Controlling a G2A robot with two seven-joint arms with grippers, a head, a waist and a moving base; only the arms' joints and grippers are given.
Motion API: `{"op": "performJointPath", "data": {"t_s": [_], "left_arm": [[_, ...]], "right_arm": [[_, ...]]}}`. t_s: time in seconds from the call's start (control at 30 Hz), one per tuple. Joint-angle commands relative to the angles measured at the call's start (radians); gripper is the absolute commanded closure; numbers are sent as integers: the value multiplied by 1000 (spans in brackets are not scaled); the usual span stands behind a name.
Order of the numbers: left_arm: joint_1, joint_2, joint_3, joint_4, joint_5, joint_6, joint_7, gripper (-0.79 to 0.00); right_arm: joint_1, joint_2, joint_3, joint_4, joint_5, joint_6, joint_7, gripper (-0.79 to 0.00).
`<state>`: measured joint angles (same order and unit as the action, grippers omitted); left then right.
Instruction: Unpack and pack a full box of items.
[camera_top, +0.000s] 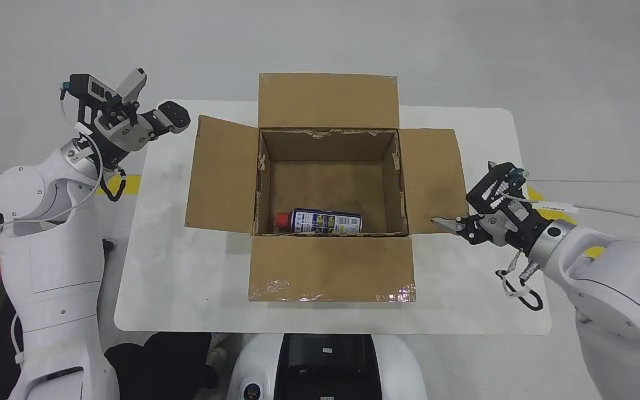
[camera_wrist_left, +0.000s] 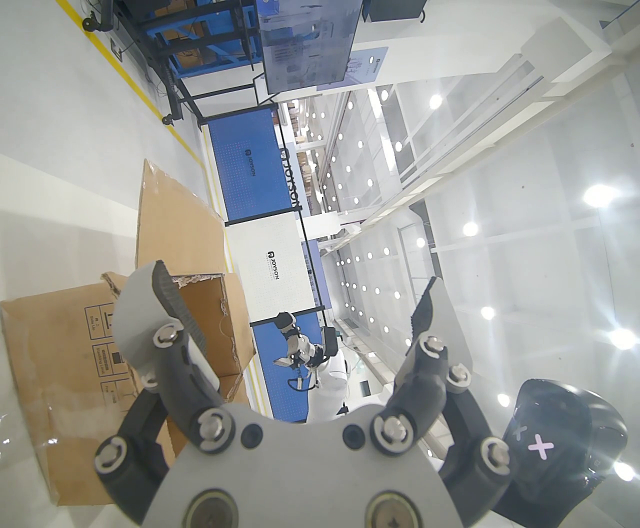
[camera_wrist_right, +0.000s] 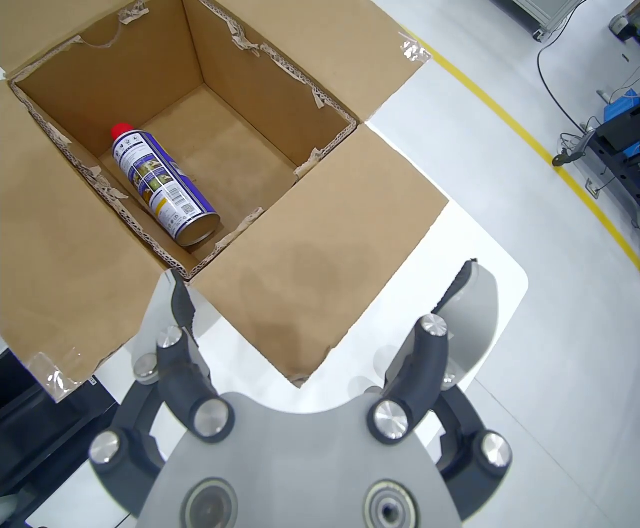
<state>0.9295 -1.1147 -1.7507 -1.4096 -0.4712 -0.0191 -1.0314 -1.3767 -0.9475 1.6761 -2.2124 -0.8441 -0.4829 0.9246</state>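
spray can (camera_top: 322, 222) lies flat against the lower wall of the open box (camera_top: 330, 145) at frame centre; right pincer (camera_top: 447, 224), wide open and empty like left pincer (camera_top: 172, 116) at upper left, should straddle its mid-body, clearing the wall.

Box (camera_top: 330, 150) top open, flaps (camera_top: 222, 173) splayed; spray can (camera_top: 325, 221) along near wall.

Matt brown corrugated cardboard, torn rough along the rims and marked with scraps of glossy clear tape (camera_wrist_right: 50, 375), is shown in the box (camera_top: 330, 268). The spray can (camera_top: 322, 221) is seen in glossy printed metal, capped in red plastic. The table (camera_top: 160, 270) is finished smooth and white.
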Motion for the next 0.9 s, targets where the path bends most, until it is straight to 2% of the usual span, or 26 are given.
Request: {"op": "performJointPath", "data": {"t_s": [0.0, 0.33, 0.53, 0.87], "left_arm": [[0, 0, 0, 0, 0, 0, 0, -785], [0, 0, 0, 0, 0, 0, 0, -785], [0, 0, 0, 0, 0, 0, 0, -785], [0, 0, 0, 0, 0, 0, 0, -785]], "right_arm": [[0, 0, 0, 0, 0, 0, 0, -785], [-1, 0, 3, 6, -3, 4, -3, -785], [-40, 8, 76, 70, -42, -12, -1, -785], [-137, 20, 232, 152, 27, -24, 48, -785]]}}
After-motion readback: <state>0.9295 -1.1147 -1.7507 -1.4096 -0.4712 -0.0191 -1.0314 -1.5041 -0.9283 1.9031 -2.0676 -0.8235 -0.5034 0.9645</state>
